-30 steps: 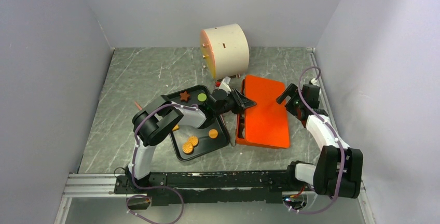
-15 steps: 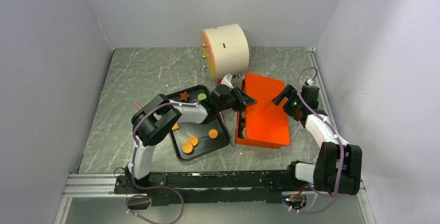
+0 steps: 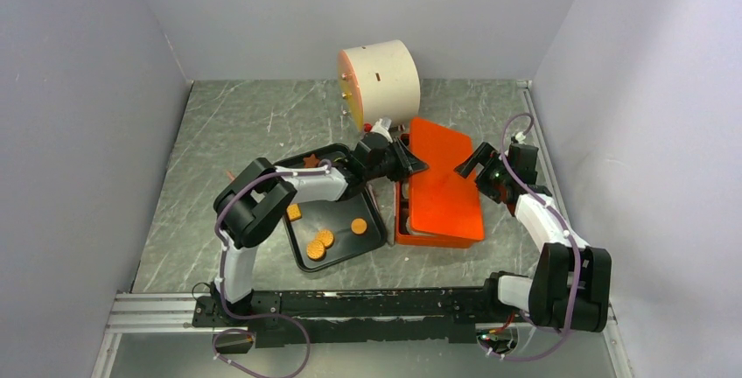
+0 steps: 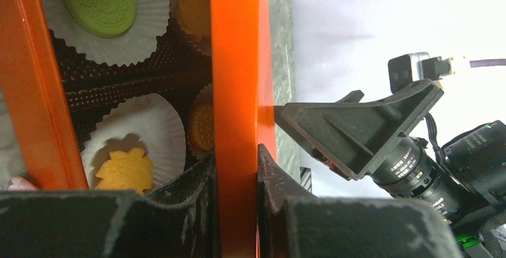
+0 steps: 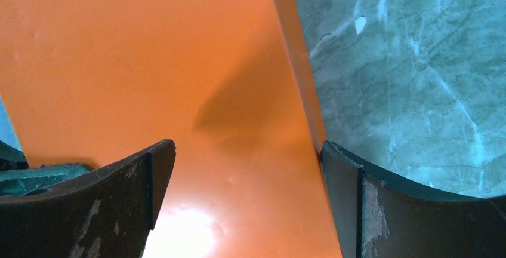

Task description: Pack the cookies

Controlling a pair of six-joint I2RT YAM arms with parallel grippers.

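Note:
In the top view my left gripper is shut on the left edge of the orange box lid, which is tilted up. In the left wrist view the lid edge sits between my shut jaws. Beneath it the box holds white liners with a green cookie, orange rounds and a yellow flower-shaped piece. My right gripper is open just above the lid's right side. Loose orange cookies and a brown star lie on the black tray.
A white cylinder lies on its side at the back, just behind the box. The tray sits left of the box under my left arm. Grey walls close in the marbled table on three sides.
My left gripper has moved only slightly back with the lid edge, and the lid is tilted about as before. My right gripper has shifted slightly left over the lid.

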